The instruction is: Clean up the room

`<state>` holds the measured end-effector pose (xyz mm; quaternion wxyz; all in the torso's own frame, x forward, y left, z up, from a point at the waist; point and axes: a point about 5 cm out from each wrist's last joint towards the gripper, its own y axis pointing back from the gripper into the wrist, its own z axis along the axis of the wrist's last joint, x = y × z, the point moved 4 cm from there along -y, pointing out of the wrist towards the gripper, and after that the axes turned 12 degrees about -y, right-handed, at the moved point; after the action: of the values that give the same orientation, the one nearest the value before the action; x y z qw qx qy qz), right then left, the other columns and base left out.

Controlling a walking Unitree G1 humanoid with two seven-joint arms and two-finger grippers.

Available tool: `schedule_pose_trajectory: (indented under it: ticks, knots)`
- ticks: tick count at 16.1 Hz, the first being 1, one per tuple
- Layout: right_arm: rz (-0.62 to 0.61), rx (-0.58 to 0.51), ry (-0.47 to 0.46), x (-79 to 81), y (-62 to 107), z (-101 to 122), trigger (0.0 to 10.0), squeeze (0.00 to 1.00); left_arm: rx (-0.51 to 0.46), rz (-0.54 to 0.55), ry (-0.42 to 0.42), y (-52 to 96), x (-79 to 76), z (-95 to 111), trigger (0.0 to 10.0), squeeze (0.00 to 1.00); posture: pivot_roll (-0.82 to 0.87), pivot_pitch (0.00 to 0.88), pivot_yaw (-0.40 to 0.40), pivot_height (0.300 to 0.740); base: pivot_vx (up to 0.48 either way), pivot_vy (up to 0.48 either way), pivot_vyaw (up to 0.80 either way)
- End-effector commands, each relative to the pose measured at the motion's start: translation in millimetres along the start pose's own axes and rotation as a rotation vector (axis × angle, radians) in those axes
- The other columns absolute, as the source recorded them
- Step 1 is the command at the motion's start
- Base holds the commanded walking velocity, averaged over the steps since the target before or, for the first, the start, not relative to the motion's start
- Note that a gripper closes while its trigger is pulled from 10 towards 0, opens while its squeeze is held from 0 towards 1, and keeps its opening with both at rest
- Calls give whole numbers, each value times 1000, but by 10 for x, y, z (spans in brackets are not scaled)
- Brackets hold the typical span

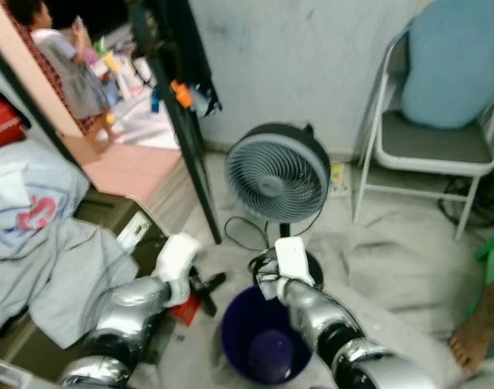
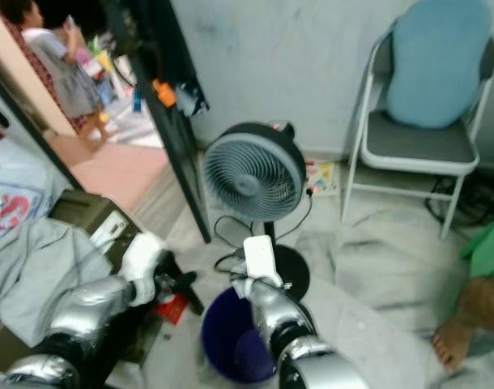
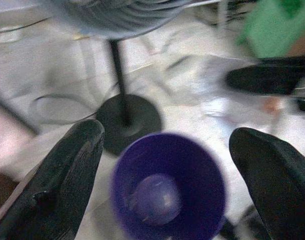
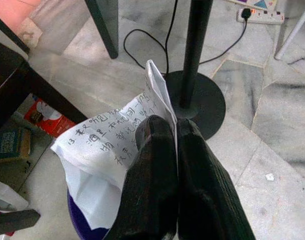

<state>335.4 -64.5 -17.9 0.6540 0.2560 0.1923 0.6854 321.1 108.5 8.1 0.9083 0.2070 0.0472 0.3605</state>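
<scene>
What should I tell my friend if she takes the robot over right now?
Right claw: shut on a sheet of paper with handwriting, held just above the purple bin.
Left claw: open, holding nothing, hovering beside the bin.
The bin stands on the floor in front of the fan.
Done: paper picked up and brought to the bin.
Left: let the paper drop in, then look for more mess, like the red packet on the floor.

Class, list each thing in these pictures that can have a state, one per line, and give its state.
Left end effector: open, beside the bin.
Right end effector: shut on the paper.
Paper: creased, handwritten, held over the bin.
Purple bin: upright, open-topped.
Fan: upright, cord attached.
Folding chair: unfolded, blue cushion on it.
</scene>
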Motion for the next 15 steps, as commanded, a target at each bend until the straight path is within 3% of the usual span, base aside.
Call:
schedule_pose_trajectory:
  ticks: [1,5,8,9,12,15]
  knots:
    - [59,-10,-5,272,24,62,10000,0,30,40,-3,137,148,-89,10000,0,-200,0,121,740,0,0,0]
    - [52,7,14,285,28,24,10000,0,62,11,-22,132,123,-132,10000,0,-196,0,124,740,0,0,0]
    - [29,60,-13,256,33,-89,10000,0,123,-82,-85,162,28,-236,10000,0,-174,25,132,740,0,0,0]
    - [-12,100,-35,180,38,-184,10000,0,141,-127,-117,212,-10,-279,10000,0,-159,47,141,740,0,0,0]
    - [-92,126,27,49,49,-280,10000,0,142,-181,-183,355,-9,-290,10000,0,-145,81,160,740,0,0,0]
    - [-158,197,-19,-62,104,-540,10000,0,176,-244,-249,550,-8,-356,10000,0,-155,121,187,740,0,0,0]
